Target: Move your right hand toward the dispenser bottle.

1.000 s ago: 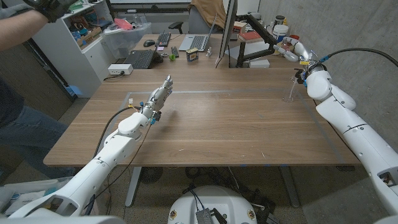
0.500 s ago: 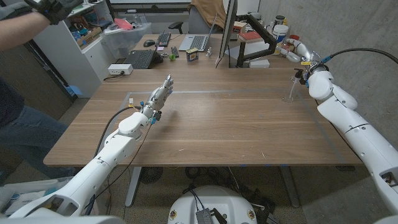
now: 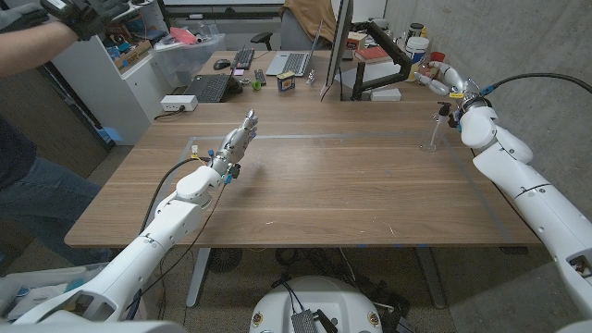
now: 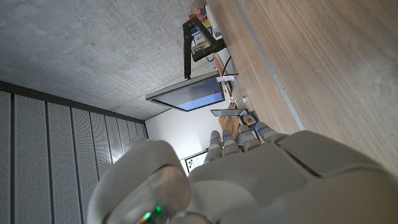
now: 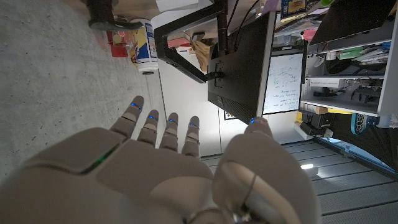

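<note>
Right hand (image 3: 442, 74) is up past the far right corner of the worktop (image 3: 351, 185), fingers (image 5: 161, 127) straight and spread, nothing in it. In the right wrist view they reach toward a shelf area with a white labelled container (image 5: 144, 46) and a black monitor arm (image 5: 186, 62); the hand touches neither. Dispenser bottle (image 3: 431, 136): small clear one with a pump top, standing upright on the worktop near the far right edge, just beside the right forearm (image 3: 486, 129) and nearer the robot than the hand. Hand and bottle are apart.

Left hand (image 3: 239, 141) is over the left half of the worktop, fingers extended and close together, pointing toward the far edge, gripping nothing. It doesn't touch the surface.

Behind the worktop: a monitor (image 3: 339, 46), laptops (image 3: 294, 63) and a keyboard (image 3: 243, 57) on another desk. A person's gloved hand (image 3: 88, 14) is at the upper left corner.
</note>
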